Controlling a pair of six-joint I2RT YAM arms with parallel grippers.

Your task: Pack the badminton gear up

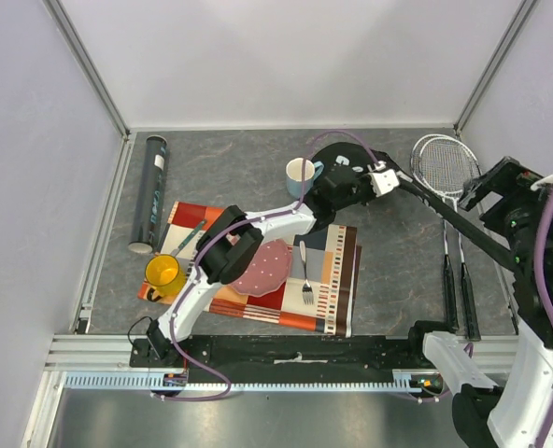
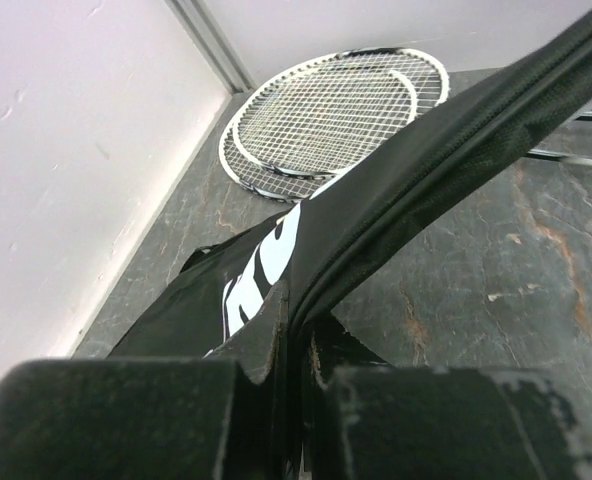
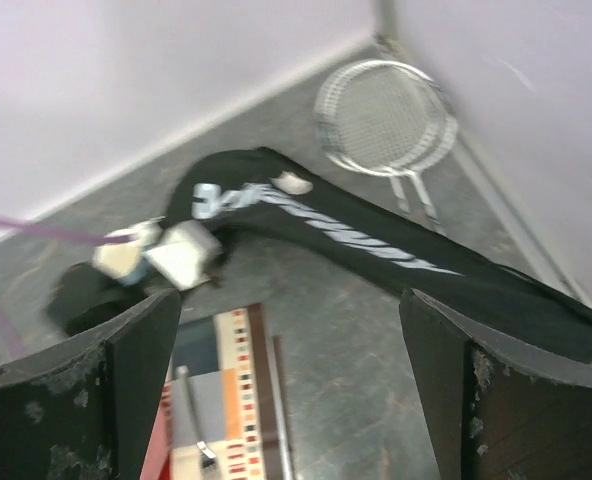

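Observation:
My left gripper (image 1: 386, 177) reaches to the far middle and is shut on one end of the long black racket bag (image 1: 463, 229), which stretches taut toward the right arm. In the left wrist view the jaws (image 2: 301, 335) pinch the bag's edge (image 2: 426, 170). Two rackets (image 1: 447, 166) lie at the far right corner, with their handles toward me; they also show in the left wrist view (image 2: 336, 110). The dark tube (image 1: 150, 191) lies at the far left. My right gripper (image 3: 288, 300) is open and empty above the bag (image 3: 376, 240). No shuttlecocks show.
A patterned placemat (image 1: 337, 280) lies in the front middle. On it are a pink plate (image 1: 265, 266), a fork (image 1: 306, 280) and a yellow mug (image 1: 163, 273). A light blue cup (image 1: 300, 173) stands beside my left wrist. Walls close off the left, far and right sides.

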